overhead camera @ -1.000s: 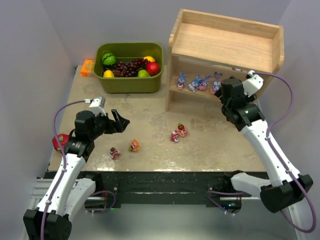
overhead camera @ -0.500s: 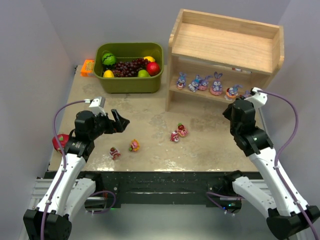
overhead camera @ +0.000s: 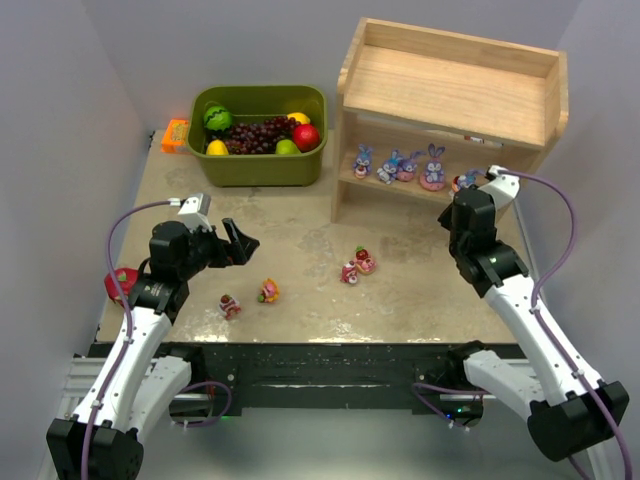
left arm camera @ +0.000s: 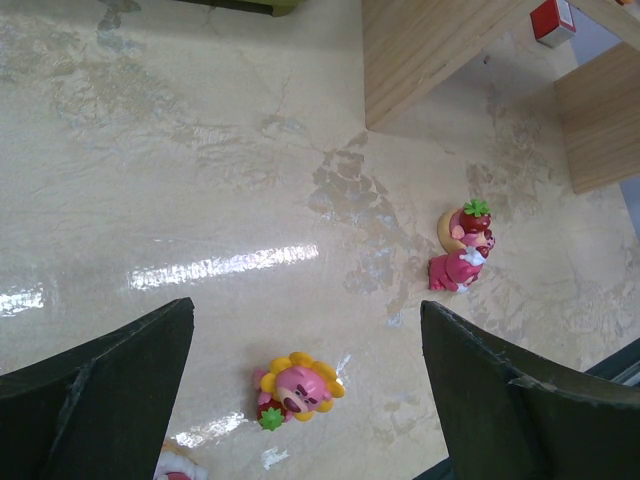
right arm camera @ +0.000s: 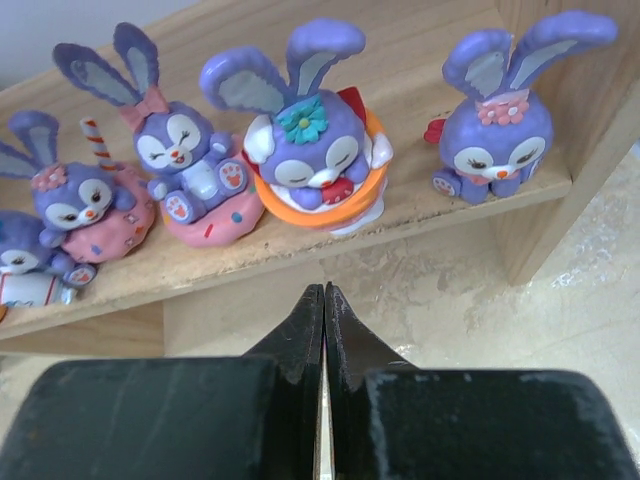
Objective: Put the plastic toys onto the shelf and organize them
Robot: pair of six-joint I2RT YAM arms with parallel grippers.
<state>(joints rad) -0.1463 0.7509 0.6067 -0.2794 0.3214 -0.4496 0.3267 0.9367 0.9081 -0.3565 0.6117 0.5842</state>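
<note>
The wooden shelf (overhead camera: 450,85) stands at the back right. Several blue-purple bunnies (overhead camera: 407,165) line its lower tier, and the right wrist view shows them close up, among them one on an orange base (right arm camera: 315,150) and one further right (right arm camera: 495,130). My right gripper (overhead camera: 468,205) is shut and empty, its tips (right arm camera: 323,292) just in front of and below the tier's edge (right arm camera: 250,260). Pink-red bears lie on the table: a pair (overhead camera: 357,266), a sunflower bear (overhead camera: 268,291) and another (overhead camera: 229,306). My left gripper (overhead camera: 240,243) hangs open above the sunflower bear (left arm camera: 298,388).
An olive-green bin (overhead camera: 258,172) with fake fruit stands at the back left, with a small orange object (overhead camera: 175,135) beside it. A pink-red dragon fruit (overhead camera: 122,282) lies at the table's left edge. A small red box (left arm camera: 552,20) sits by the shelf.
My right gripper has dipped slightly at the front of the shelf's lower tier and shut. The bunny on the orange base now stands uncovered there. The left arm has not moved.
</note>
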